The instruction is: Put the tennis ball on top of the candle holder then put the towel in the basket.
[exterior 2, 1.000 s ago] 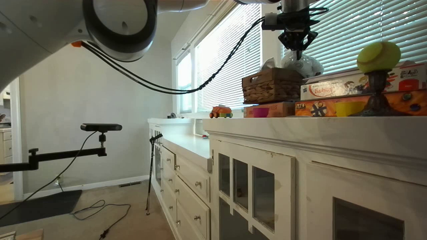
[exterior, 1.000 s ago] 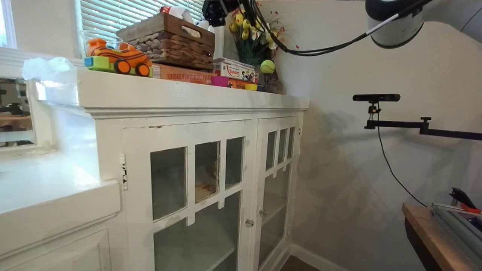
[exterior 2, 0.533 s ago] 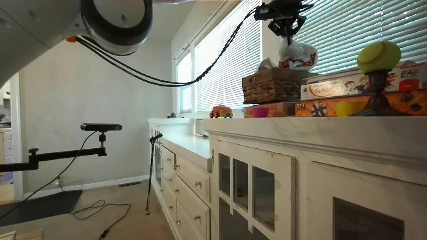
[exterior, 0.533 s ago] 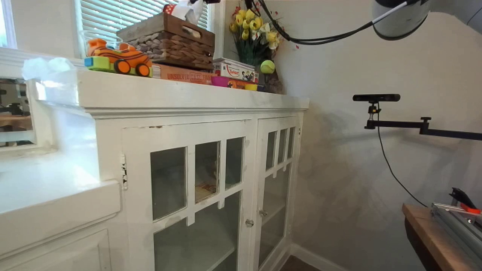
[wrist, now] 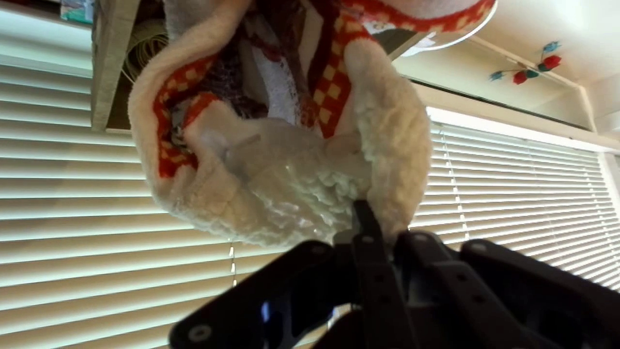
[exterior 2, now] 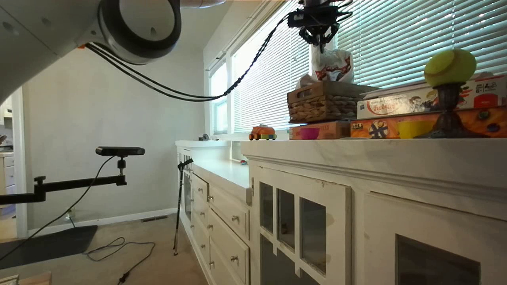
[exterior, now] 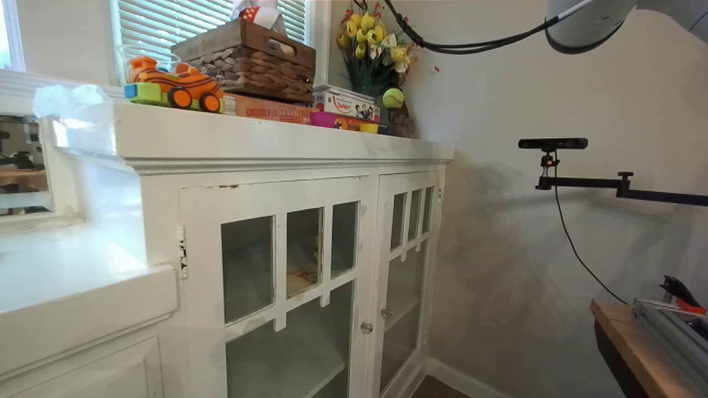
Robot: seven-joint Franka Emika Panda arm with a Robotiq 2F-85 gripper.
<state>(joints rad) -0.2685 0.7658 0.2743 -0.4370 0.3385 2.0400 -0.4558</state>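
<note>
Red-trimmed white fleecy towel, shifted sideways above brown rectangular wicker basket, hangs pinched in black two-fingered gripper; off-centre release could spill limp folds outside.

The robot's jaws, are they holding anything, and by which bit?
Yes: the white towel with red-checked trim. The jaws pinch a white, fuzzy fold at its top; the rest hangs down.

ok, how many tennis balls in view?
1: the tennis ball, in both exterior views, sits on top of the candle holder. Others could be hidden in the basket; much of its inside is out of sight.
</note>
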